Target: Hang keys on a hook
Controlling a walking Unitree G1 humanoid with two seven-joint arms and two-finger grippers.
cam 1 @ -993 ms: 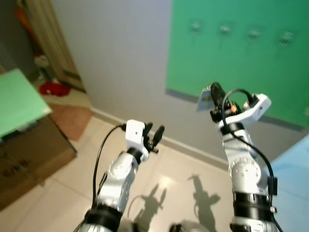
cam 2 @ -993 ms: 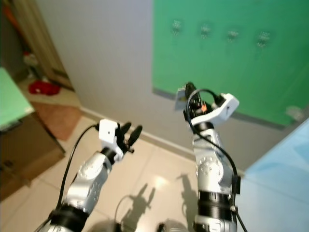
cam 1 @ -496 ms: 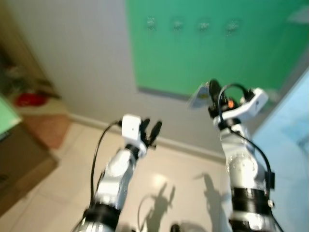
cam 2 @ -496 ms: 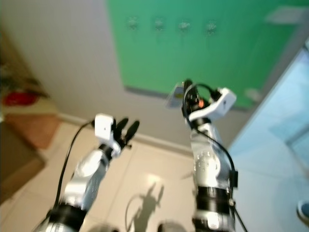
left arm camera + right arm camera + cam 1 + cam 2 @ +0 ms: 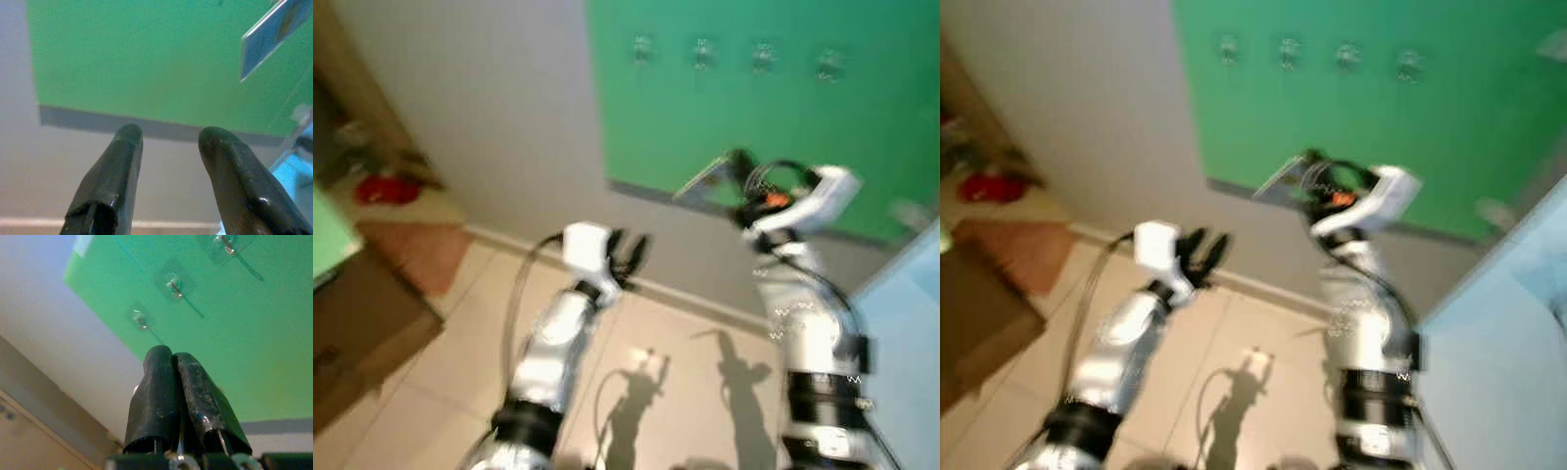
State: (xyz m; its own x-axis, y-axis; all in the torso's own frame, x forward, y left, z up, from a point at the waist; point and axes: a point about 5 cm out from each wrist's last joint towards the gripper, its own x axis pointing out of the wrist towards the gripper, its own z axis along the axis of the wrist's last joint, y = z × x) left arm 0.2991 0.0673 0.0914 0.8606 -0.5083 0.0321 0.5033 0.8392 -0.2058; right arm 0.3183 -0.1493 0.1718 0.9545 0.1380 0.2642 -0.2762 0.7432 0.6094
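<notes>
While the head views were blurred by motion, we could make out the right gripper [image 5: 736, 164] raised toward a green panel [image 5: 862, 127] on the wall, its two black fingers [image 5: 159, 396] pressed together. Projecting from them toward our left was a flat, pale tag [image 5: 700, 179], which we took to be the fob of the keys; the keys themselves we could not resolve, and any ring or metal part was hidden between the closed fingers. The tag also appeared from the left wrist as a light blue-grey card [image 5: 274, 34] against the green.

Four small clear hooks [image 5: 703, 51] sat in a row high on the panel, well above the tag; three of them [image 5: 172, 285] showed past the right fingertips. The left gripper [image 5: 625, 257] was held lower, in front of the wall below the panel, with its fingers [image 5: 115, 171] spread apart and nothing between them.

We judged the load to be light and rigid, the tag stiff and smooth and so liable to swivel or slip in a pinch. A hold close to the ring, leaving the loop free, would best present it to a hook. The adhesive hooks looked small and possibly fragile under side force.
</notes>
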